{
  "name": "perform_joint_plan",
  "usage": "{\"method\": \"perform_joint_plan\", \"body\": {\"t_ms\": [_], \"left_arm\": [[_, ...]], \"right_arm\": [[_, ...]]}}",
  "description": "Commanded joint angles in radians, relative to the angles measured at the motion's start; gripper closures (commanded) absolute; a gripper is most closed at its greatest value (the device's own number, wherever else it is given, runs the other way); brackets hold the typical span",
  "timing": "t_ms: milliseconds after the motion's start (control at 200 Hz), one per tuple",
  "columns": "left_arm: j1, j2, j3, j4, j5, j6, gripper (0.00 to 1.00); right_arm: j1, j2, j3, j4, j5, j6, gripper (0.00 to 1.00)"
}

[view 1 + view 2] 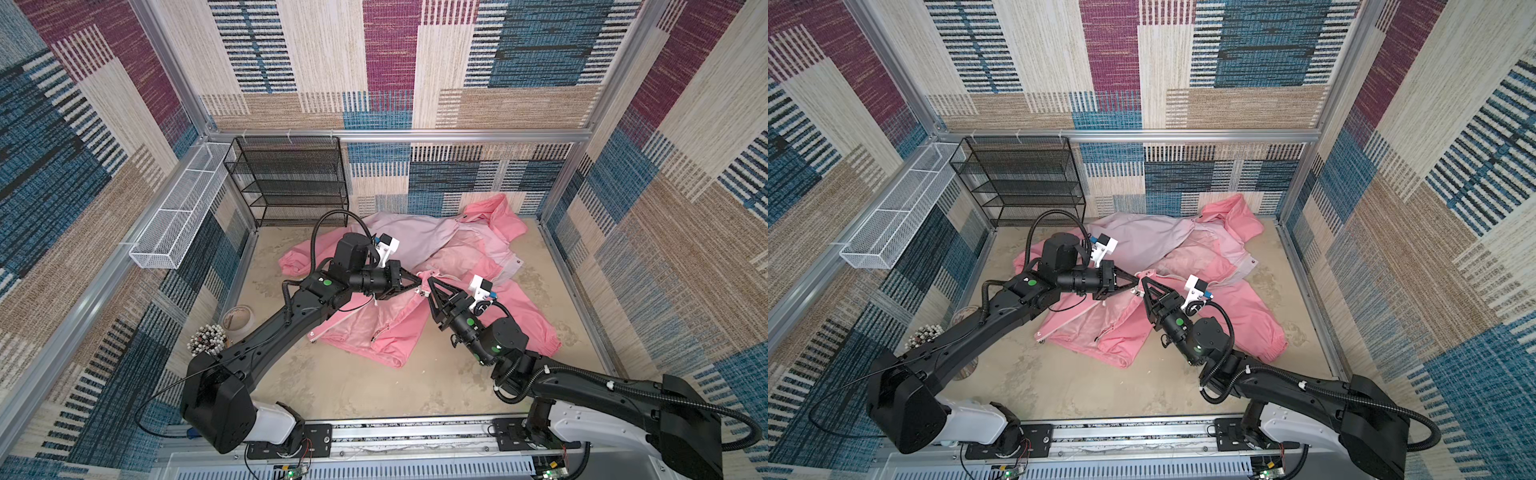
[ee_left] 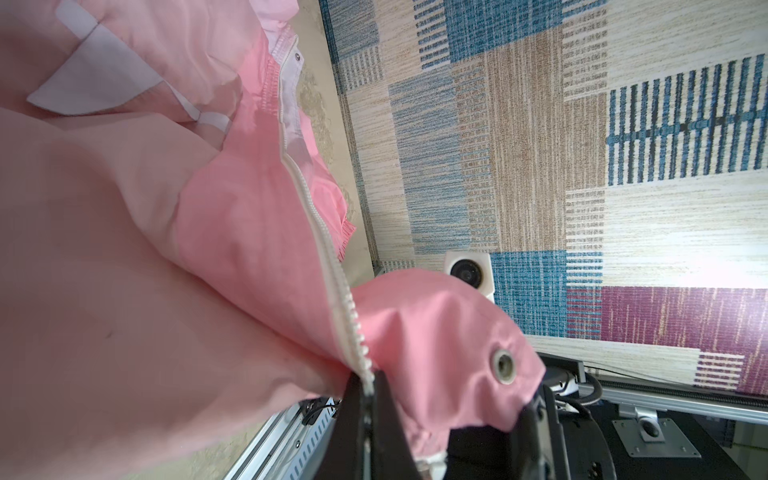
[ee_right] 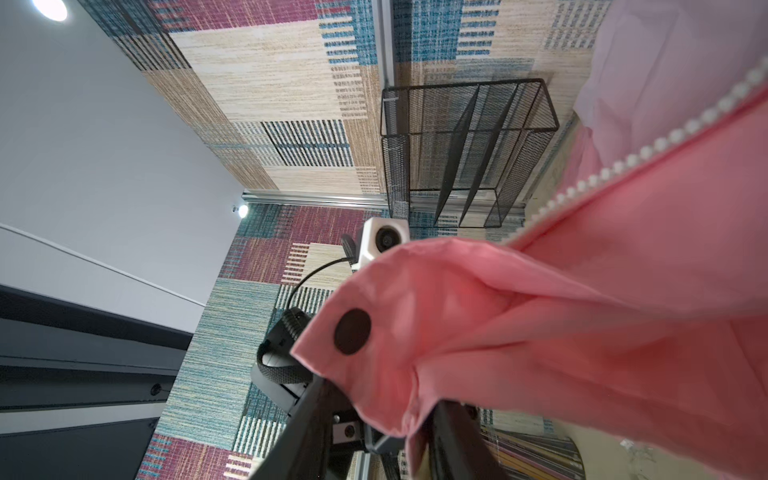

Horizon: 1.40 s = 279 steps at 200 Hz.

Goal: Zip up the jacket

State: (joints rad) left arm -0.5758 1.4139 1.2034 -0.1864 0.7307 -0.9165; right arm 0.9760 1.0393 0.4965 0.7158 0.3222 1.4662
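The pink jacket (image 1: 469,249) (image 1: 1183,245) lies unzipped and rumpled on the table, hood toward the back right. My left gripper (image 1: 419,281) (image 2: 370,382) is shut on the jacket's front edge, right on the white zipper teeth (image 2: 332,266), and holds that edge lifted. A flap with a metal snap (image 2: 503,365) hangs beside it. My right gripper (image 1: 430,282) (image 3: 382,395) meets it tip to tip. Its jaws stand apart around that same flap, which carries a dark snap (image 3: 352,331). The cloth touches one finger only.
A black wire rack (image 1: 291,183) stands at the back left, with a white mesh basket (image 1: 183,208) on the left wall. A bowl (image 1: 237,320) and a bundle of white-tipped sticks (image 1: 206,338) sit at the left. Bare tabletop (image 1: 353,386) shows in front.
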Motion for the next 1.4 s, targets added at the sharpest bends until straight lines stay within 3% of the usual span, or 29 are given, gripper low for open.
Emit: {"method": "perform_joint_plan", "body": {"t_ms": [0,691,842,987,1122,1182,1267,1393], "left_arm": [[0.007,-0.004,0.028,-0.015,-0.007,0.034,1.00],[0.010,-0.014,0.008,-0.036,0.006,0.043,1.00],[0.011,-0.020,0.001,-0.038,0.001,0.046,1.00],[0.013,-0.014,0.015,-0.043,0.005,0.045,1.00],[0.016,-0.021,0.022,-0.054,-0.002,0.048,1.00],[0.021,-0.032,0.018,-0.065,-0.019,0.055,0.87],[0.040,-0.051,0.024,-0.133,-0.052,0.097,0.60],[0.112,-0.109,0.018,-0.341,-0.203,0.234,0.51]], "right_arm": [[0.007,-0.014,-0.001,-0.138,-0.018,0.033,0.59],[-0.031,0.047,-0.049,0.112,-0.095,-0.066,0.64],[-0.044,0.050,-0.024,0.066,-0.114,-0.073,0.71],[-0.043,0.063,-0.047,0.110,-0.126,-0.062,0.93],[-0.043,0.061,-0.065,0.132,-0.129,-0.057,1.00],[-0.043,0.053,-0.071,0.143,-0.127,-0.070,1.00],[-0.043,0.032,-0.082,0.161,-0.124,-0.088,1.00],[-0.045,-0.041,-0.101,0.105,-0.088,-0.108,1.00]]}}
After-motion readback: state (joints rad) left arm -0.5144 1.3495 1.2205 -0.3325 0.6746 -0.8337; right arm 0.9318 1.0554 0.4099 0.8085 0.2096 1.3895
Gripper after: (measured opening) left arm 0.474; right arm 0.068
